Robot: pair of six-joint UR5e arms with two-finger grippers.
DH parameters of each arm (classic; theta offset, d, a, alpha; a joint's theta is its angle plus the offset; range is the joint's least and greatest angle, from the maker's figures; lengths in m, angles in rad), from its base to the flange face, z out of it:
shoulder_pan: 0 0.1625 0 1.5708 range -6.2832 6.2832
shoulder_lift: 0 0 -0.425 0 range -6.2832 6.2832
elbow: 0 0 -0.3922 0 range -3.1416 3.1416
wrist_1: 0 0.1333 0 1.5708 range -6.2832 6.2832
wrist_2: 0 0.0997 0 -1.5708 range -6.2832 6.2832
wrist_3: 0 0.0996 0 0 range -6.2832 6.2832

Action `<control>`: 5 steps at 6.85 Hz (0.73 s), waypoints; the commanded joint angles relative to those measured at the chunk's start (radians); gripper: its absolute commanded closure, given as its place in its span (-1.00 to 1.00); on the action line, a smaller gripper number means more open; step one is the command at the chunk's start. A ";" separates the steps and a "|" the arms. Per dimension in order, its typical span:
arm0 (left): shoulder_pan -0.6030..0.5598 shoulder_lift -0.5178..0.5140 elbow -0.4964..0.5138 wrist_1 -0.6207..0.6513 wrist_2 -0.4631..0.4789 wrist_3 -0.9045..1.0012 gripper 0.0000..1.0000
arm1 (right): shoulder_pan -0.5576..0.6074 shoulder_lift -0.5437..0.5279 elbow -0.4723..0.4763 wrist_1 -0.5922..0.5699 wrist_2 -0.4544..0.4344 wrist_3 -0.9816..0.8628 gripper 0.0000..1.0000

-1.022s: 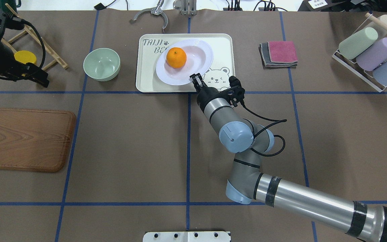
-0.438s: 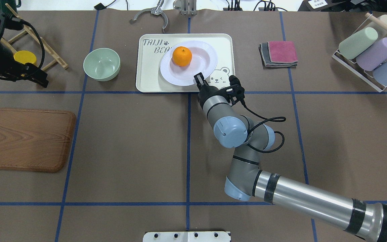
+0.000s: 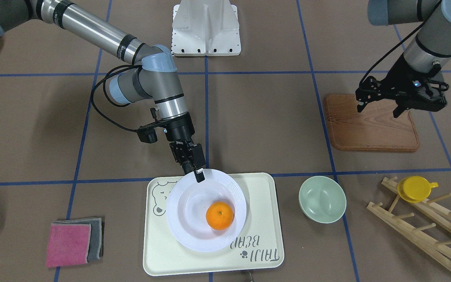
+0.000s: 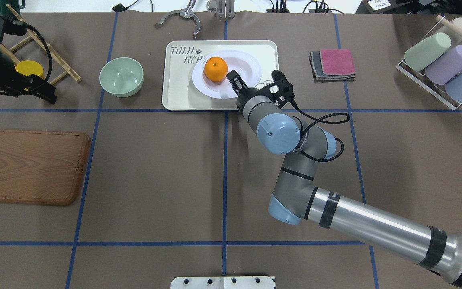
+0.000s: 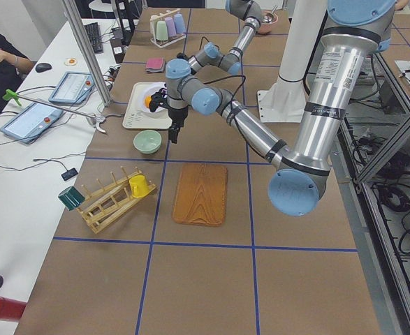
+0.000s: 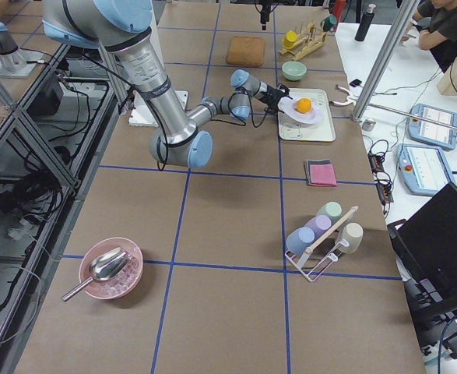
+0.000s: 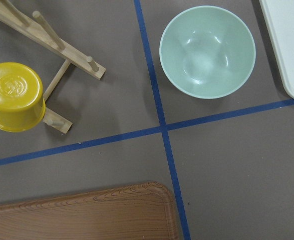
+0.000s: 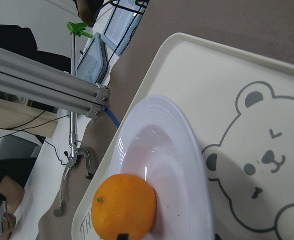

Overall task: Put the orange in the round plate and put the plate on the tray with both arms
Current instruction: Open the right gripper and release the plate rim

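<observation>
The orange (image 3: 219, 215) (image 4: 215, 69) (image 8: 124, 206) sits in the white round plate (image 3: 194, 235) (image 4: 251, 68) (image 8: 157, 150). The plate lies within the outline of the cream bear tray (image 3: 264, 219) (image 4: 175, 88) (image 8: 227, 80); whether it rests flat I cannot tell. My right gripper (image 3: 199, 176) (image 4: 233, 78) is opening at the plate's rim on the robot's side. Far off over the table's left side, near the wooden board, my left gripper (image 3: 378, 109) (image 4: 43, 90) hangs open with nothing in it.
A pale green bowl (image 3: 322, 199) (image 7: 207, 50) stands left of the tray. A wooden board (image 4: 32, 166) lies nearer the robot. A yellow cup (image 3: 415, 188) hangs on a wooden rack. Folded cloths (image 4: 333, 64) and a rack of cups (image 4: 439, 60) are on the right.
The right arm has moved the plate and the orange a little to the right over the tray, and its gripper is now opening. The left arm has stayed put.
</observation>
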 commanded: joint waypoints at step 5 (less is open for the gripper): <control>-0.038 0.033 0.011 0.003 -0.009 0.108 -0.96 | 0.292 -0.143 0.477 -0.777 0.691 -0.987 -1.00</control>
